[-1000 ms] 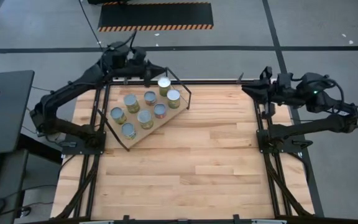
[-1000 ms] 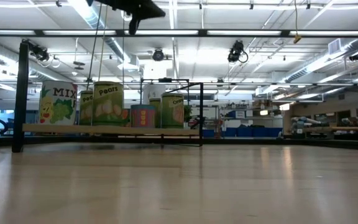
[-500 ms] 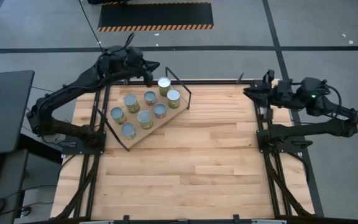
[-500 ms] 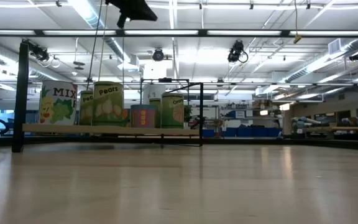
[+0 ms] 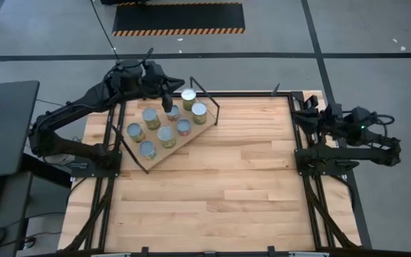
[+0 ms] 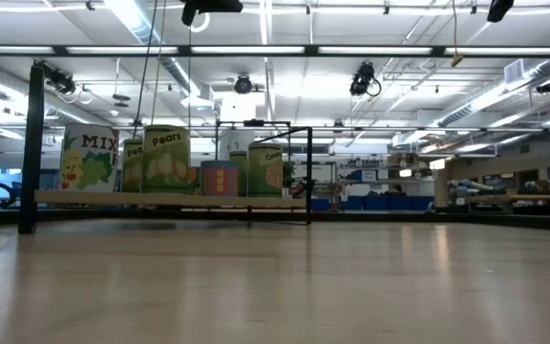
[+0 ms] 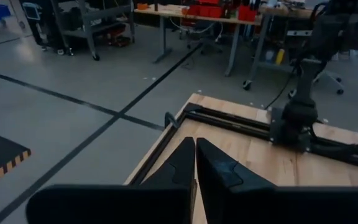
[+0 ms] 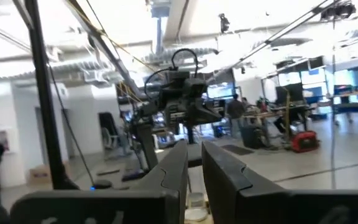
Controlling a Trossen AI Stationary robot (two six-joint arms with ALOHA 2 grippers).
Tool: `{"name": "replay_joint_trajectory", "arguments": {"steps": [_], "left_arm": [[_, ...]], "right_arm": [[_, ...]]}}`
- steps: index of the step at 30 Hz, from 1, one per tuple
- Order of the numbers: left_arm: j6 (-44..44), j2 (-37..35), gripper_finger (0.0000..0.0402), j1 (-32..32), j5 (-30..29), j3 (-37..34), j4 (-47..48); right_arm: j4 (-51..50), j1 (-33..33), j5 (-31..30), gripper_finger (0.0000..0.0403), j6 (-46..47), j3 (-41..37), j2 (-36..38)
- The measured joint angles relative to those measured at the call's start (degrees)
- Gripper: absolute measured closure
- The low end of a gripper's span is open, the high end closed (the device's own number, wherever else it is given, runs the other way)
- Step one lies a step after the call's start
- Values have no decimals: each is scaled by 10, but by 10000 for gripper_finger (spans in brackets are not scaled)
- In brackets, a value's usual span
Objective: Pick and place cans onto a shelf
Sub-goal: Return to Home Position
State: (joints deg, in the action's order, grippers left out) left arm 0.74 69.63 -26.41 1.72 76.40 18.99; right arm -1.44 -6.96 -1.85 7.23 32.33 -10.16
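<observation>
Several cans stand upright on the light-wood shelf at the table's far left. The low view shows them in a row on the board, which rests on black wire legs. My left gripper is high above the shelf's far side, shut and empty; its fingers meet in the left wrist view. My right gripper is drawn back at the table's far right edge, its fingers close together, holding nothing.
The shelf's black wire frame rises around the cans. Black arm mounts run along the table's left edge and right edge. Bare slatted wood fills the middle and near part of the table.
My left gripper has risen above the shelf and drawn a little toward the table's left. My right arm has folded back toward the table's right edge. The cans and the shelf have stayed put.
</observation>
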Motion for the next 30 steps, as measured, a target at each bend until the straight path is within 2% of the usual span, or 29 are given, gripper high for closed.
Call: {"name": "replay_joint_trajectory", "arguments": {"steps": [4, 8, 11, 19, 22, 27, 30], "left_arm": [[-1, -3, 379, 1, 14, -19, -28], [36, -43, 379, -1, 35, -131, -147], [59, -101, 379, -4, 13, -227, -215], [76, -301, 379, -26, 0, -393, -228], [84, -365, 379, -26, 0, -441, -226], [173, -419, 379, -26, 0, -488, -227], [186, -427, 379, -26, 5, -499, -228]], "right_arm": [[62, 0, 10, 347, 8, -57, 39], [67, 0, 10, 348, 19, -100, 99], [91, 0, 13, 347, 21, -124, 97], [193, 0, 14, 348, 63, -217, 99], [189, 0, 5, 347, 112, -259, 94], [181, 0, 1, 347, 155, -319, 91], [101, 0, 0, 348, 149, -317, 90]]}}
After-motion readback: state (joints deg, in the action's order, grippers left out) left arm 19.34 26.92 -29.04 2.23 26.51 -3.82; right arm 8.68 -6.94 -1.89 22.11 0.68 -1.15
